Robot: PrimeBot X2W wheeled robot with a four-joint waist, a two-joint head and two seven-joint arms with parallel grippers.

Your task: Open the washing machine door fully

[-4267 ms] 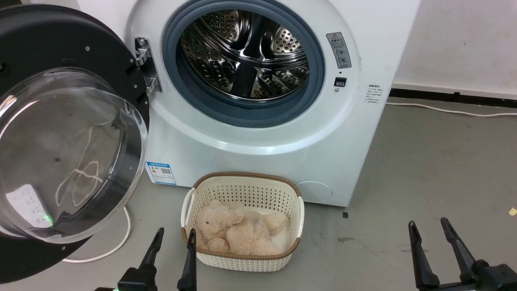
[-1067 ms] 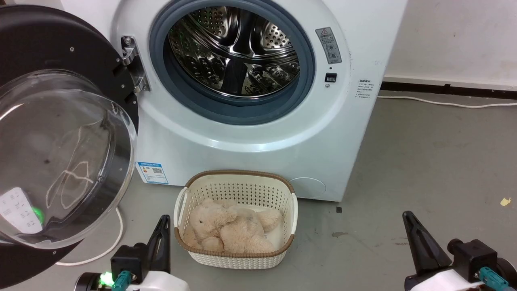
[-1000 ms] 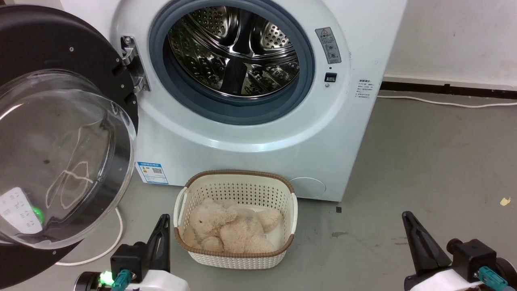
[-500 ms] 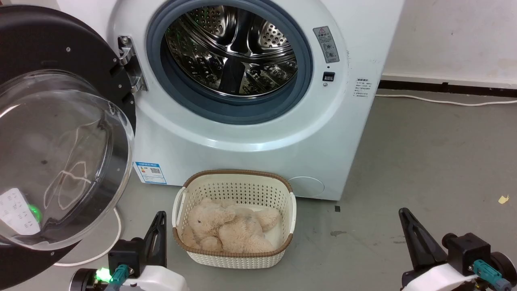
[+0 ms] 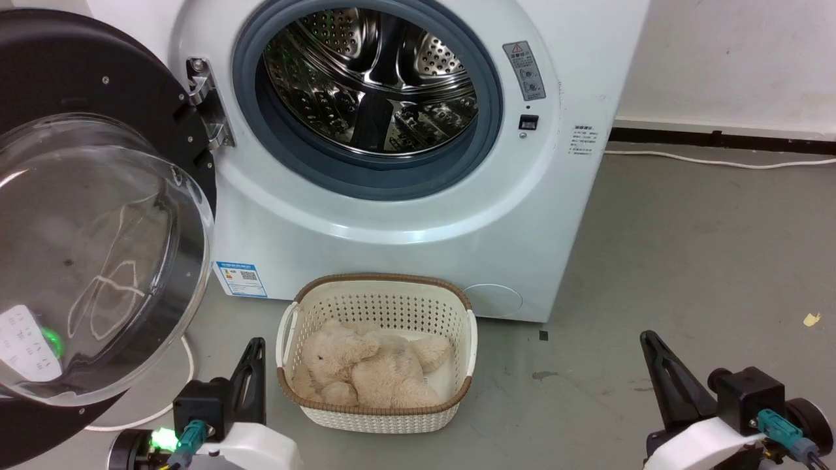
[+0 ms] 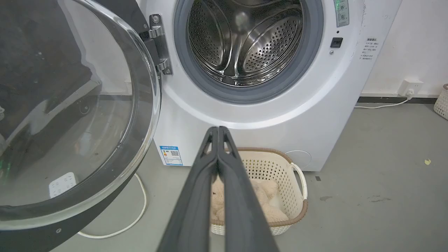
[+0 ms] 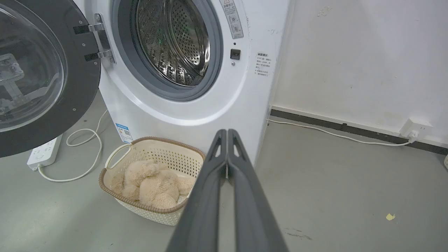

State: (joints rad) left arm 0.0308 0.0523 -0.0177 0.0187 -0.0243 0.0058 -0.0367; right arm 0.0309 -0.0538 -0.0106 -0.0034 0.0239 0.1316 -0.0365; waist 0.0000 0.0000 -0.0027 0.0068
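Note:
The white washing machine (image 5: 418, 215) stands ahead with its grey gasket and steel drum (image 5: 372, 78) exposed. Its round black door (image 5: 98, 215) with the bulging clear glass bowl hangs swung out wide at the left on a metal hinge (image 5: 204, 101); it shows again as the door (image 6: 70, 112) and the door (image 7: 38, 77) in the wrist views. My left gripper (image 5: 255, 349) sits low at the bottom left, shut and empty, as the left wrist view's gripper (image 6: 217, 130) confirms. My right gripper (image 5: 646, 339) rests at the bottom right, fingers pressed together with nothing held (image 7: 226, 133).
A cream basket (image 5: 375, 418) holding a beige plush bear (image 5: 369, 369) sits on the grey floor before the machine, between my arms. A white cable (image 5: 183, 385) loops under the door, and a power strip (image 7: 43, 154) lies at the left. A wall runs along the right.
Both grippers went from open to shut and turned on their wrists since the oldest frame. The head camera has crept rightward; the door stays swung wide.

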